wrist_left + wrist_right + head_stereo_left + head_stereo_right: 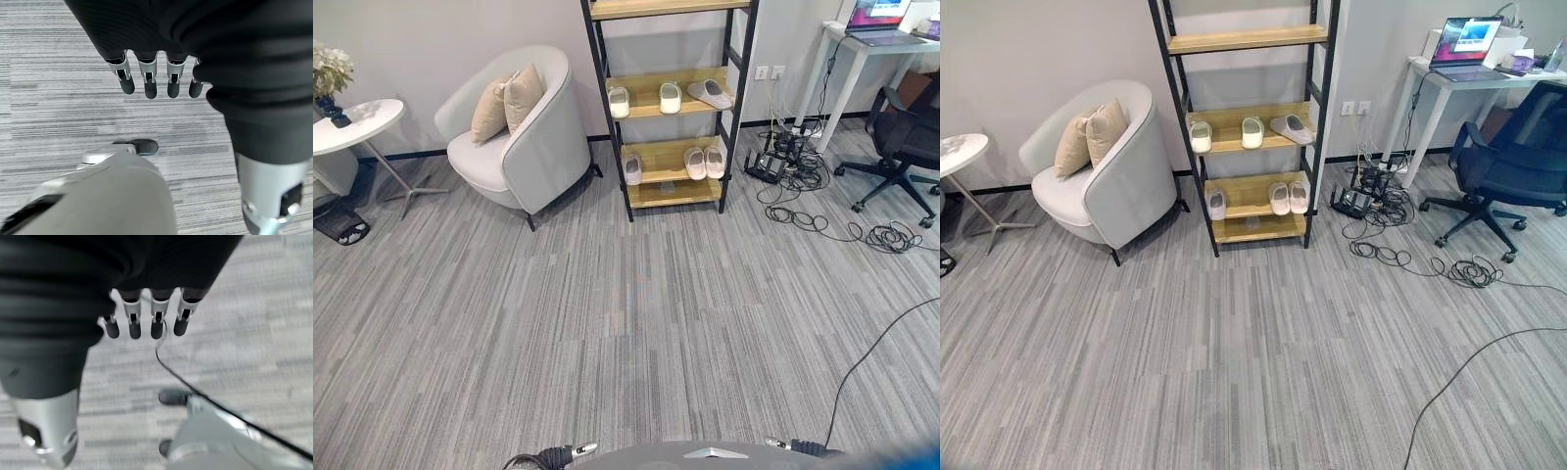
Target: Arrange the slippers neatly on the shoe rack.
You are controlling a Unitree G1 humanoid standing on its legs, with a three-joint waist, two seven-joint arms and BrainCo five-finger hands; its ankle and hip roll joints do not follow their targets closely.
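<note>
The shoe rack [651, 8], a black frame with wooden shelves, stands against the far wall. On its middle shelf are two white slippers [619, 101] [671, 97] and a grey slipper [710, 93] lying askew. The shelf below carries a single grey slipper [633, 168] on the left and a pale pair [705, 163] side by side on the right. My left hand [150, 83] hangs over the grey carpet with relaxed fingers and holds nothing. My right hand [133, 323] hangs the same way, open and empty. Both are far from the rack.
A light armchair [533, 147] with two cushions stands left of the rack, a round white side table [357, 122] further left. Right of the rack lie tangled cables [798, 181], then a black office chair [906, 137] and a white desk [862, 49] with a laptop.
</note>
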